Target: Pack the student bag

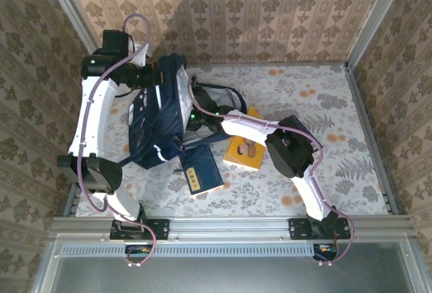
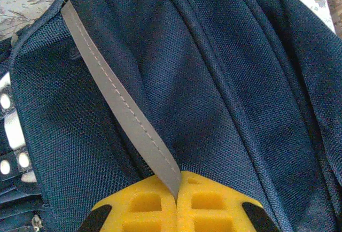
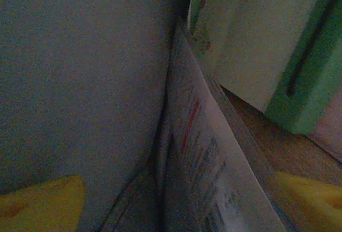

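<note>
Lining the enclosure, patterned wallpaper (image 1: 27, 70) is being seen round a floral tablecloth (image 1: 337, 104). At left-centre, the student bag (image 1: 158, 124) is being pinched by its grey strip (image 2: 123, 109) in the left gripper (image 2: 178, 189); inside it, the right gripper (image 3: 173, 205) is being held spread beside papers (image 3: 203, 162).

Overhead view evenly lit, soft shadows. Left wrist view bright, sharp on bag (image 2: 214, 82) weave. Right wrist view dim, grainy, blurred.
</note>
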Controlling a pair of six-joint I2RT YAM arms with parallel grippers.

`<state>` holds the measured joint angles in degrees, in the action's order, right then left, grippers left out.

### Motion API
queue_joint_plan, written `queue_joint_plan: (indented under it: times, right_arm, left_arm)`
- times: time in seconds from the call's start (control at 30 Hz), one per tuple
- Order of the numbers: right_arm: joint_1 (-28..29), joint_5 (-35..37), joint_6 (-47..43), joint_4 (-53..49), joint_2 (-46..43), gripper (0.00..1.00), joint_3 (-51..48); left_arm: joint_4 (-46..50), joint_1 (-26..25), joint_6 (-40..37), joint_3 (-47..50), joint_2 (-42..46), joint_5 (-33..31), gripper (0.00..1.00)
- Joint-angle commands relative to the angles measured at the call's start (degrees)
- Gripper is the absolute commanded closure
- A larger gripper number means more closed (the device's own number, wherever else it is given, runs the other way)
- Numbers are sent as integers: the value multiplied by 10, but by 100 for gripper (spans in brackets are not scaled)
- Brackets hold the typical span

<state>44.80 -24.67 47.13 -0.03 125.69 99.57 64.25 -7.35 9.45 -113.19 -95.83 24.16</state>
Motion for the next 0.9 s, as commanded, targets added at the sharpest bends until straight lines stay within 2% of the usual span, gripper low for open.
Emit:
queue_joint_plan:
  times: [0.0, 0.17, 0.4, 0.57, 0.67, 0.87]
  right_arm:
    - [-13, 13, -12, 22, -75, 9, -29]
    - [-43, 18, 18, 87, -135, 7, -103]
    - [-74, 45, 0, 69, -215, 9, -172]
    - [-80, 124, -37, 9, -300, 12, -234]
    - [-81, 175, -50, -19, -353, 14, -289]
    - [-81, 204, -66, -47, -433, 16, -403]
  left_arm:
    - [-67, 11, 3, -3, 31, -14, 100]
    - [-71, 31, 15, 20, 30, -47, 100]
    - [-88, 64, 56, 29, 6, -39, 100]
    - [-125, 69, 69, 75, 5, -56, 100]
    - [-154, 69, 79, 116, 8, -44, 94]
    - [-240, 65, 113, 206, 10, 21, 84]
